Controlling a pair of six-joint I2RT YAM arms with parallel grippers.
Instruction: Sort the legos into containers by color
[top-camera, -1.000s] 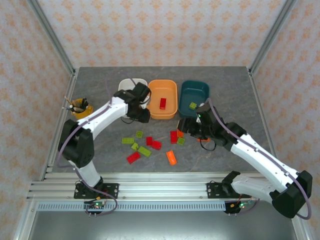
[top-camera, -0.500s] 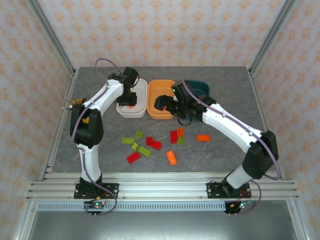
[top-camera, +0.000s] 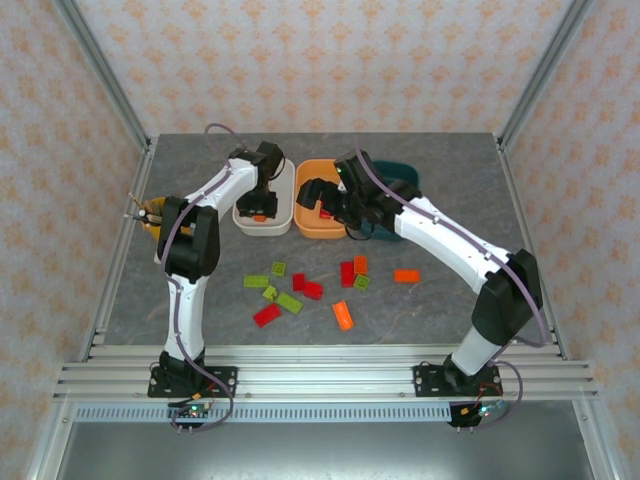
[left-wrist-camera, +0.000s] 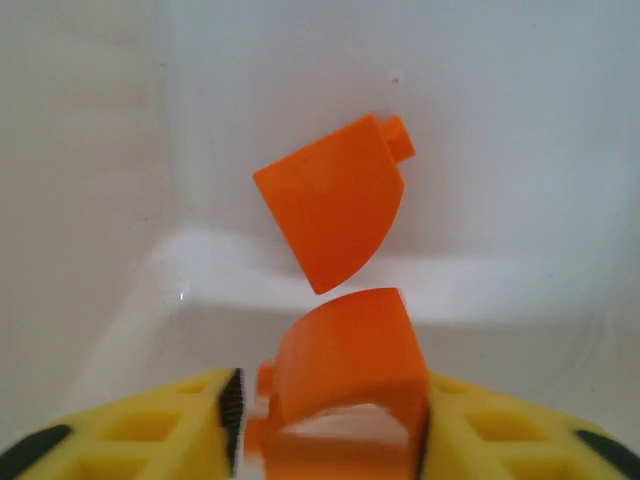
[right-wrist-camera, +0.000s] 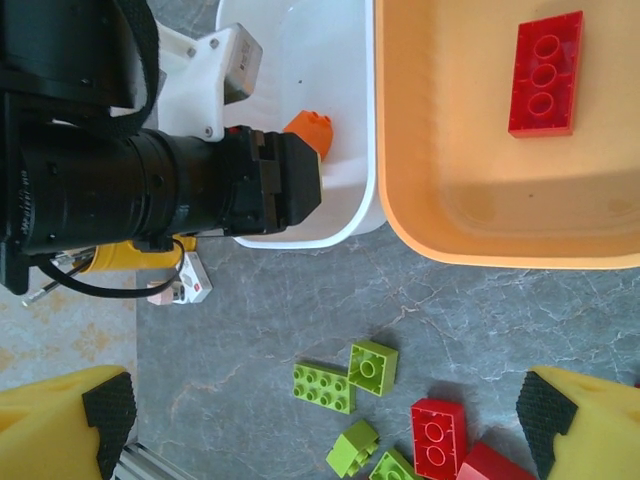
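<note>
Orange plastic on white: my left pincer (left-wrist-camera: 325, 430) is letting go of a curved brick (left-wrist-camera: 345, 350), close to a second orange brick (left-wrist-camera: 335, 200) lying in the white tub (left-wrist-camera: 100, 150). My right pincer (right-wrist-camera: 325, 410) hangs wide apart and empty near the orange tub (right-wrist-camera: 440, 240), where a red brick (right-wrist-camera: 545, 72) lies. Other bricks (top-camera: 289, 301) litter the grey surface (top-camera: 200, 290).

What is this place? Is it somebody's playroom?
Probably a robot test booth, not a playroom: the left arm and right arm are bolted to a metal rail, and aluminium posts frame the grey table.
</note>
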